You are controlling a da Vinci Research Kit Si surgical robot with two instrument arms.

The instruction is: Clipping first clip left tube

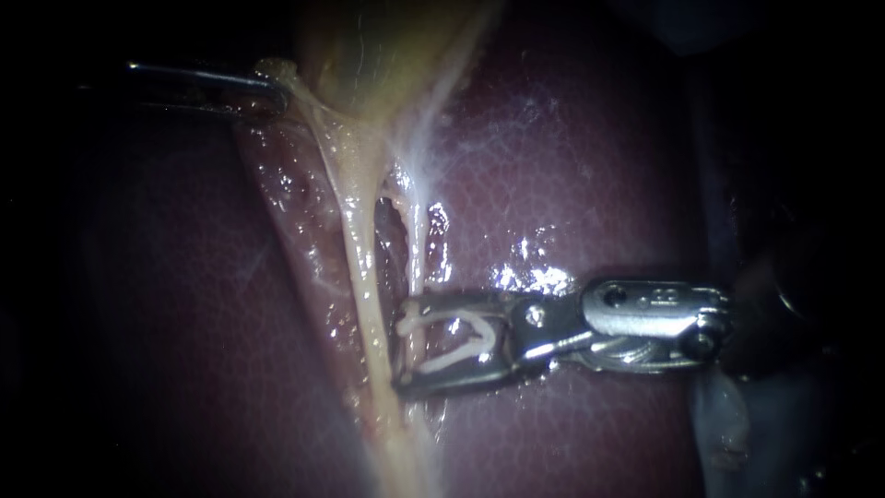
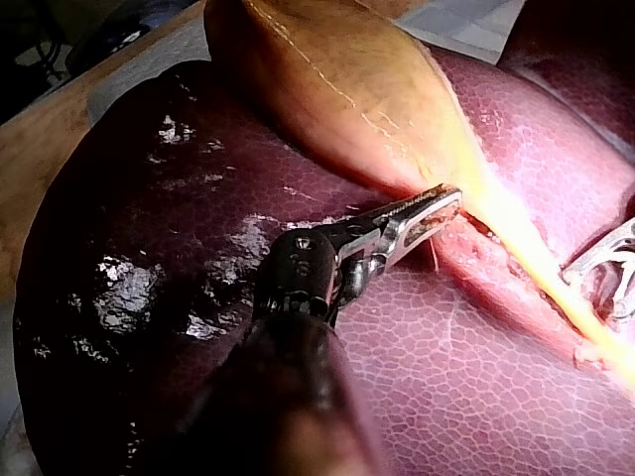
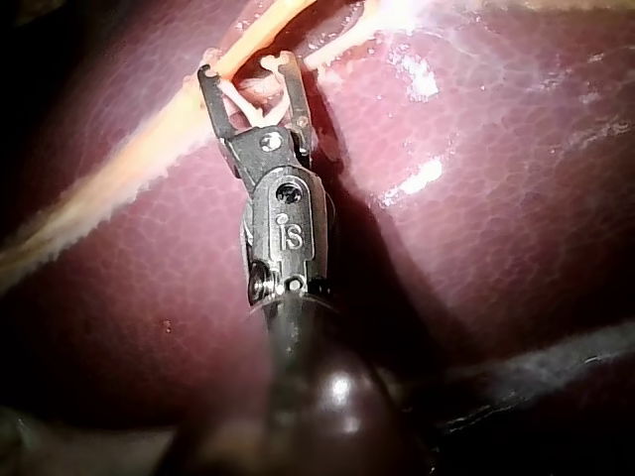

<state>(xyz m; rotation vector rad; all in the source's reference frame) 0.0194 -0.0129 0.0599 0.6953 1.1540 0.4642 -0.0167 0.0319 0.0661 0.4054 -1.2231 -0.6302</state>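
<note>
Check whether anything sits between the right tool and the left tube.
Yes: the thinner right tube lies between the right tool and the left tube. In the endoscope view it seems to run inside the jaws holding the clip, while the left tube sits just beyond their tips.

Liver (image 1: pixel 599 166) dark maroon with fine netted mottling; gallbladder (image 1: pixel 387 55) yellow-tan; tube (image 1: pixel 362 267) beside the silver right tool (image 1: pixel 406 343) pale cream; clip (image 1: pixel 461 318) in that tool white.

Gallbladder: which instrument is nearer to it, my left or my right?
Left. The left instrument grips tissue right at the narrow end of the gallbladder. The right instrument, carrying a clip, sits farther away, at the tubes.
</note>
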